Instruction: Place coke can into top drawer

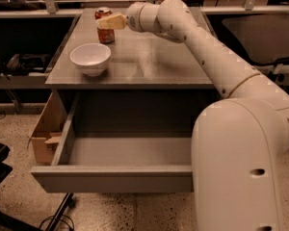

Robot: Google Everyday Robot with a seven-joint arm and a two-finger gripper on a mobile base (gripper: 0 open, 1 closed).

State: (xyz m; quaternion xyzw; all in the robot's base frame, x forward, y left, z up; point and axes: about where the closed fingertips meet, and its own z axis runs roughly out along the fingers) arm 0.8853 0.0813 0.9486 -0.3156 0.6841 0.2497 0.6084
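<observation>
The gripper (108, 21) is reaching across the bench (156, 61) to its far left corner, where the coke can (106, 35) is standing upright. The gripper's tan tip is crossing in front of the can's upper half, so the silver top is showing above it and the red body below. Whether it is open or clamped on the can cannot be told from this angle.

The relation that matters: the can's long axis is running vertically, and the gripper is coming at it sideways from the right, level with its upper part — a side grasp, it seems, not one from above. A white bowl (90, 57) is sitting just in front of the can, nearer the bench's edge. The top drawer (111, 179) is standing pulled out and waiting well below and forward of the can, with a cardboard box (43, 131) leaning against its left side. The can likely needs lifting clear of the bowl before being carried down.
</observation>
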